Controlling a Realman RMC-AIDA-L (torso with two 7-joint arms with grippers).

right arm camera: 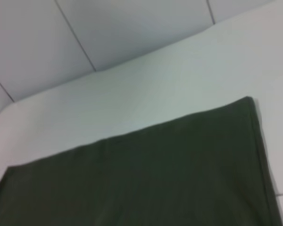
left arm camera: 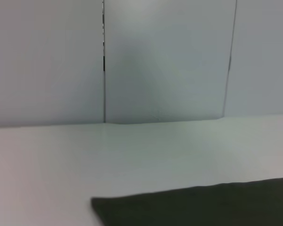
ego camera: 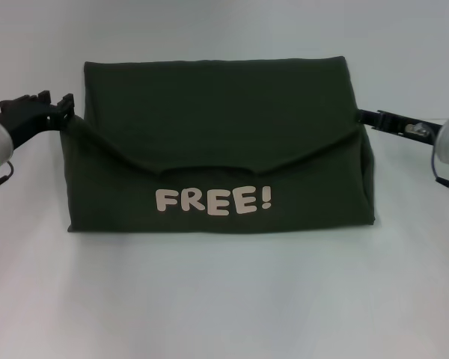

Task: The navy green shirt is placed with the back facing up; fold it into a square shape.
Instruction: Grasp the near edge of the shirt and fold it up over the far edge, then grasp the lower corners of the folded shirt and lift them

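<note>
The navy green shirt (ego camera: 224, 112) lies across the middle of the white table, folded into a wide band. Its upper layer is drawn forward over the lower one and sags in the middle. Below that flap, cream letters "FREE!" (ego camera: 213, 200) show on the front layer. My left gripper (ego camera: 66, 114) is at the shirt's left edge, opening at the flap's corner, which is pulled up toward it. On the opposite edge, my right gripper (ego camera: 361, 117) is opening at the other corner. Each wrist view shows dark cloth, white table and wall, without fingers.
The white table (ego camera: 224, 299) stretches bare in front of the shirt and to both sides. A pale panelled wall (left arm camera: 165, 61) rises behind the table's far edge, also seen as wall (right arm camera: 132, 28).
</note>
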